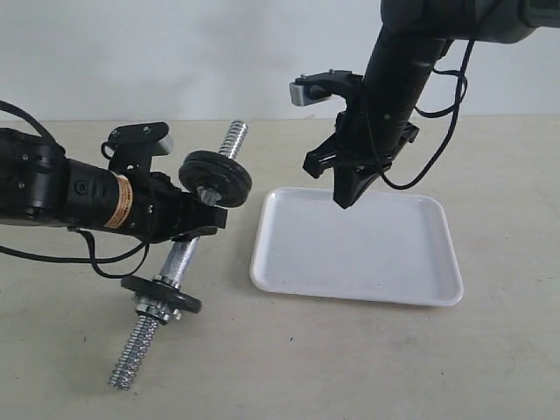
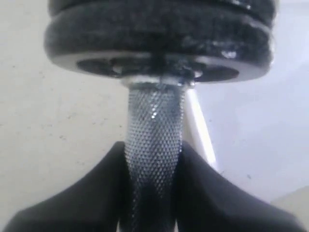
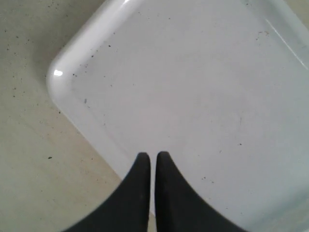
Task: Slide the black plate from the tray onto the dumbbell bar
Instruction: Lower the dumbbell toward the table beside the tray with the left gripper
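Note:
My left gripper is shut on the knurled middle of the dumbbell bar, which slants with its far end lifted off the table. At that raised end two black discs sit stacked against a chrome collar; the outer one looks like the black plate. A bare threaded end sticks out beyond them. The white tray holds nothing. My right gripper hangs shut and empty over the tray.
Another black disc with a chrome collar sits on the bar's near end, whose threaded tip rests on the beige table. A cable loops from the left arm across the table.

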